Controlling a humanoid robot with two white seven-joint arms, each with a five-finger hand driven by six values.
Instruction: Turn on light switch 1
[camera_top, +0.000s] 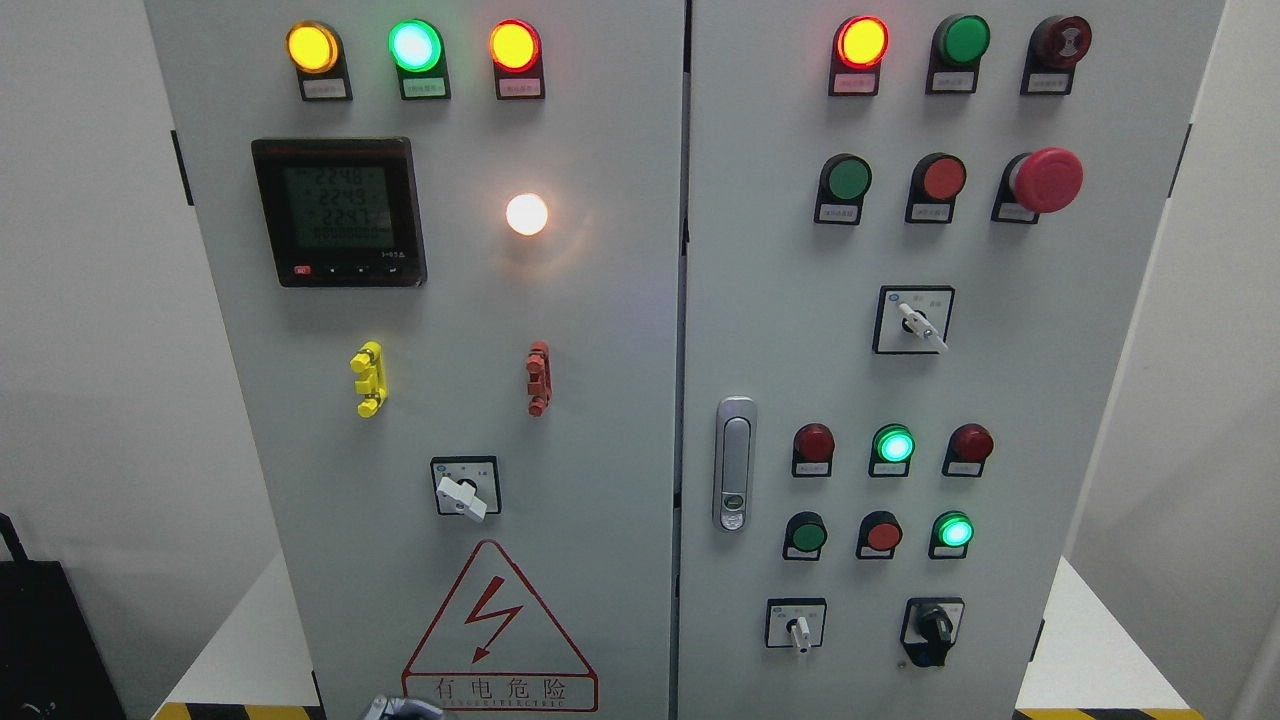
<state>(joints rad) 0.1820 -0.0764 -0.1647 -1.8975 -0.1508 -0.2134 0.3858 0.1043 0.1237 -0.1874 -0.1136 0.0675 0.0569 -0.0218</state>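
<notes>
A grey electrical cabinet with two doors fills the view. The left door (600, 420) carries a white rotary switch (462, 492) with its knob turned toward the lower right, and a lit white lamp (527, 213) above it. The right door holds a white rotary switch (920, 322), a small white switch (800, 630) and a black knob switch (935, 625). I cannot tell which one is switch 1. A small metallic part of my left hand (400, 708) shows at the bottom edge, below the left door's switch and apart from it.
Lit yellow, green and red lamps (415, 45) line the top. A digital meter (340, 212), yellow (368, 378) and red (538, 378) clips, a door latch (735, 465), a red mushroom button (1045, 180) and push buttons (893, 444) are on the panel.
</notes>
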